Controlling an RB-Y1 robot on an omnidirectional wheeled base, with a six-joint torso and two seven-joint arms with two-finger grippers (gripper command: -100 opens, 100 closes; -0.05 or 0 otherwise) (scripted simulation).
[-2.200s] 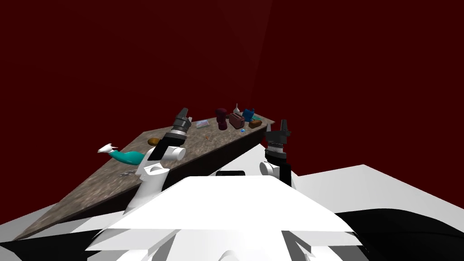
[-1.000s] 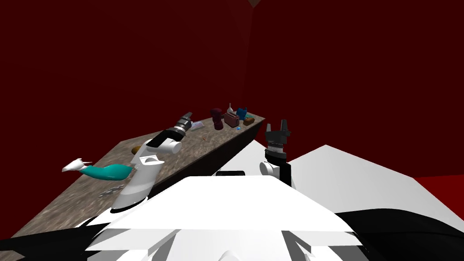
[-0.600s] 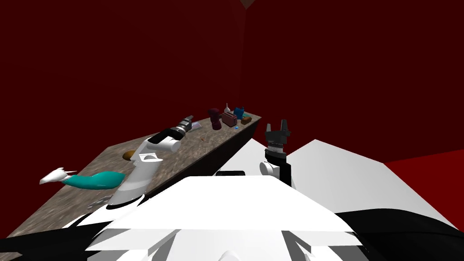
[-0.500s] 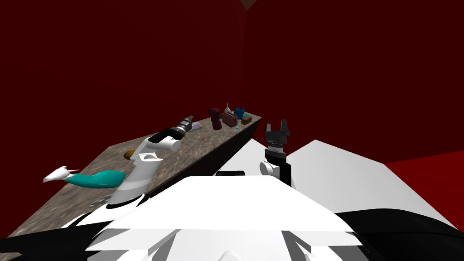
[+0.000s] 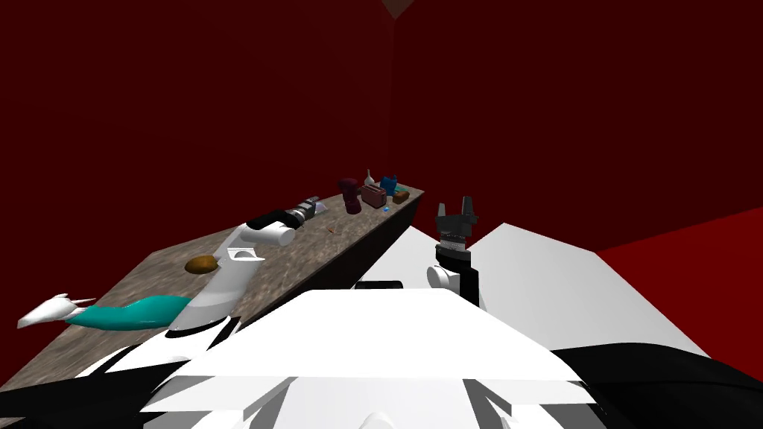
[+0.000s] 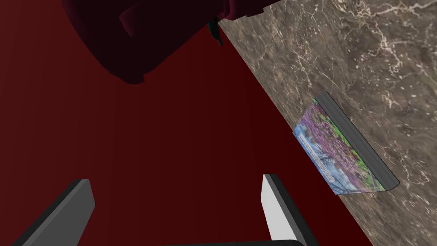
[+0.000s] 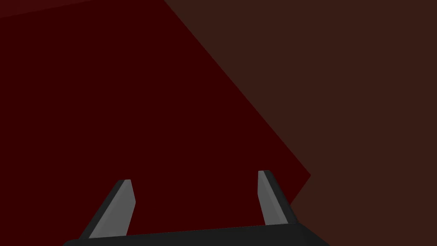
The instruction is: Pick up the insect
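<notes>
Hovering over the marbled counter (image 5: 313,253), my left gripper (image 6: 175,188) is spread wide and empty. A colourful book (image 6: 345,149) lies just beside one finger and a dark maroon vessel (image 6: 141,34) stands ahead (its inside is hidden from me). The insect (image 5: 332,232), a tiny orange speck, lies on the counter near that gripper, toward the front edge. My right gripper (image 7: 196,198), well apart from it, is likewise spread and holds nothing.

The head camera looks slightly down and forward along the marbled surface (image 5: 298,246). The left wrist camera hangs close over its wall-side edge, sharing the colourful book (image 6: 341,158). The right wrist camera faces wall.
</notes>
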